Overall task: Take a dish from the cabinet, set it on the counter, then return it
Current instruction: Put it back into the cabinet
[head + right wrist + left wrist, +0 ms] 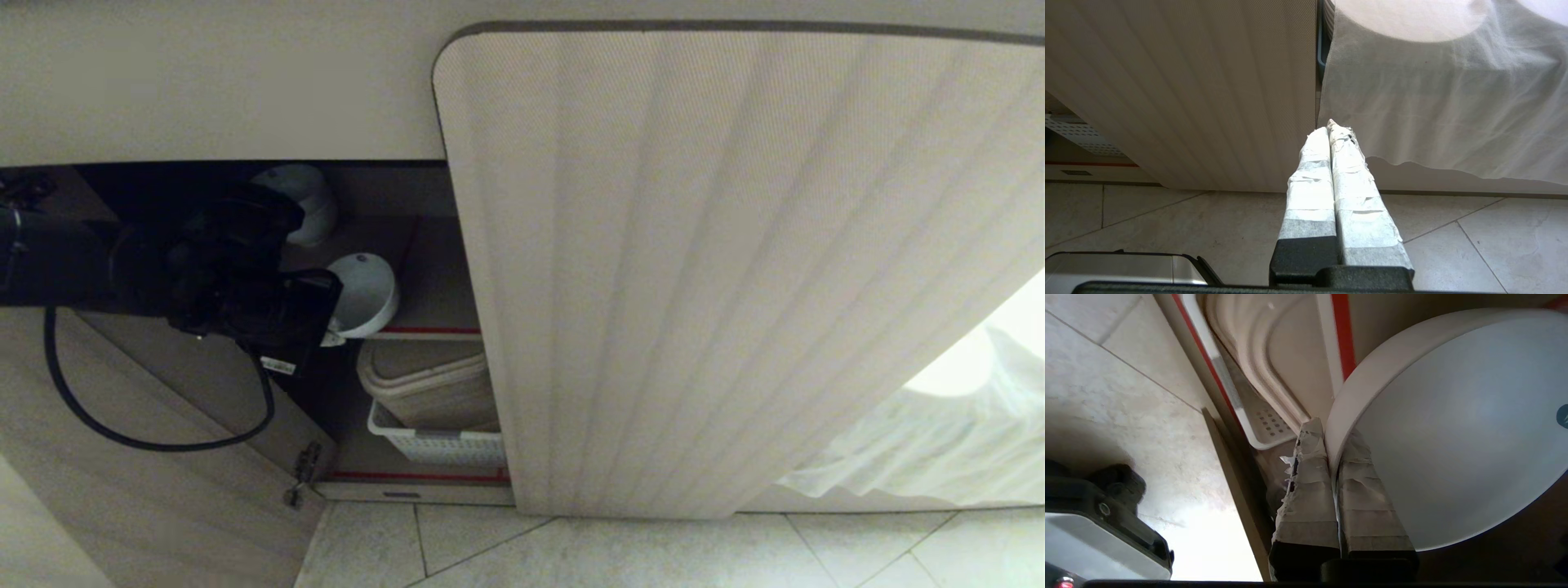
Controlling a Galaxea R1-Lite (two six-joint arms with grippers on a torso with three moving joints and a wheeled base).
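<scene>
Just above the cabinet's (735,269) red-striped shelf edge, the left gripper (1333,457) is pinching the dish's (1453,428) rim between clamped fingers; level, slow carrying is advisable.

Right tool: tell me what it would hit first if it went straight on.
Probably the white cloth hanging beside the closed cabinet door; the shut right tool points about at their seam, and depth is unclear.

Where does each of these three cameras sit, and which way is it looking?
Head view: on the head, looking down at the open cabinet; left arm shows.
Left wrist view: behind the left gripper, clamped on the dish rim.
Right wrist view: behind the shut right gripper, facing door, white cloth.
Shared: dish, white basket.
</scene>
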